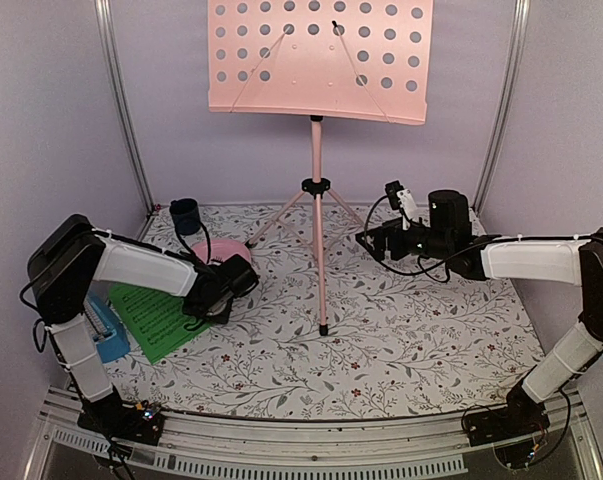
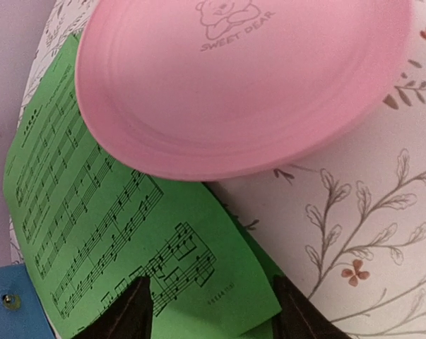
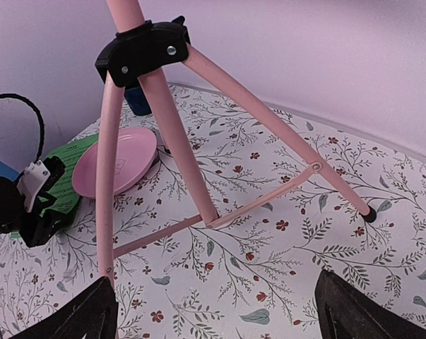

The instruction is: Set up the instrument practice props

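Note:
The pink music stand stands mid-table on its tripod, its perforated desk high at the back. Green sheet-music pages lie flat at the left, partly under the round pink disc. The blue metronome sits left of them, partly hidden by my left arm. My left gripper is open low over the pages; in its wrist view the top page's corner lies between the fingers, a second page edge showing beneath. My right gripper is open and empty, facing the tripod legs.
A small dark blue cup stands at the back left corner, behind the pink disc. The tripod's legs and braces spread across the middle. Lilac walls close in the left, back and right sides. The floral cloth covers the table.

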